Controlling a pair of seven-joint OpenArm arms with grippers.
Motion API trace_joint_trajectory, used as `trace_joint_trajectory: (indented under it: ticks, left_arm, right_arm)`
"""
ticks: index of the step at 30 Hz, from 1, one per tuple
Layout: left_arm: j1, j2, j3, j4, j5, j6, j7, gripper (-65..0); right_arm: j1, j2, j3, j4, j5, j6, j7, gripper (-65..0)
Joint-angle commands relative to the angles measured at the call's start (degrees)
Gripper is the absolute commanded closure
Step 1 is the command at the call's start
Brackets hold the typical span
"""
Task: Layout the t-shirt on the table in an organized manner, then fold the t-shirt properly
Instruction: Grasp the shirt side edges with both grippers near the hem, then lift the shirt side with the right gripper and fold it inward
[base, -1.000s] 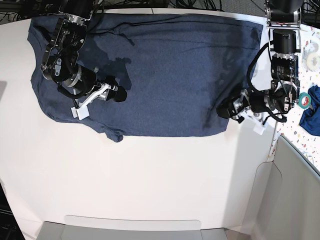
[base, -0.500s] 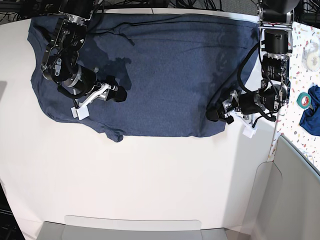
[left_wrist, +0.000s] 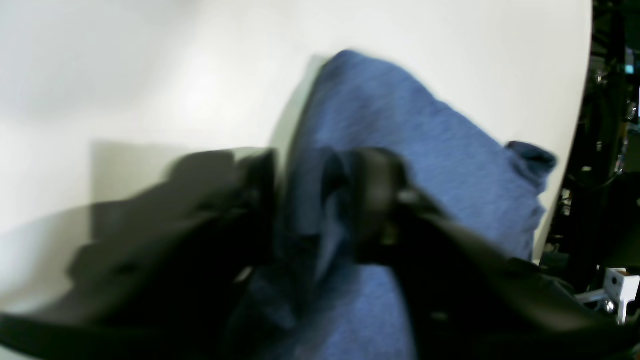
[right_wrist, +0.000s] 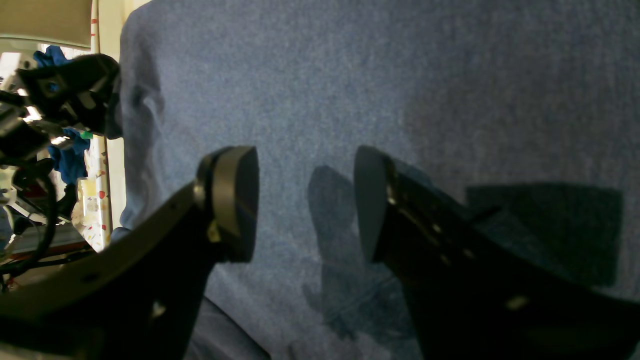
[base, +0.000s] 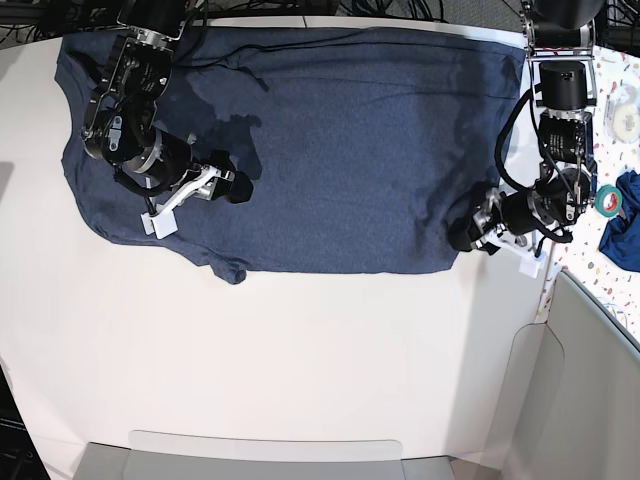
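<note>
While our left gripper (left_wrist: 300, 200) is closing on the t-shirt (base: 330, 140) hem at about four o'clock in the base view, our right gripper (right_wrist: 305, 205) hangs with jaws apart over the cloth at nine o'clock. The shirt lies spread across the table (base: 300, 350) toward twelve o'clock.

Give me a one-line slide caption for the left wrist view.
Left claw closing on a raised corner of the navy t-shirt over the white table, image motion-blurred.
</note>
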Motion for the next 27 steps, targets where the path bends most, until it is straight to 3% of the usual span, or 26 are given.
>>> trace_joint_trajectory:
  ticks: [1,3,4,14,22,24,27]
  left_arm:
    - [-1.34,-0.61,-0.14,-0.27,-0.73,-0.52,-0.21,-12.9]
    - [-2.22,-0.43,0.12,-2.30,-0.73,-0.52,-0.21,-2.0]
    - [-2.66,-0.43,0.12,-3.35,-0.73,-0.52,-0.13,0.0]
    - [-3.18,0.36,0.03,-7.22,-0.81,-0.61,-0.21,0.0]
    - [-3.27,0.27,0.12,-7.31,-0.81,-0.61,-0.21,0.0]
    - [-3.27,0.27,0.12,-7.40,-0.81,-0.61,-0.21,0.0]
    - [-3.18,0.18,0.12,-7.40,-0.81,-0.61,-0.21,0.0]
  right_arm:
    - [0.98,0.19,0.08,0.79,1.34,0.14,0.65,-30.7]
    - [0.98,0.19,0.08,0.79,1.34,0.14,0.65,-30.7]
    - [0.98,0.19,0.08,0.79,1.34,0.14,0.65,-30.7]
    - [2.56,0.46,0.17,1.23,1.43,0.14,0.65,-30.7]
    - [13.99,10.30,3.15,-1.94,1.51,0.14,4.26,-31.2]
    - [17.50,13.73,3.07,-5.19,1.78,0.31,4.17,-35.9]
    - [21.81,17.60,2.01,-11.78,1.78,4.80,4.17,-49.2]
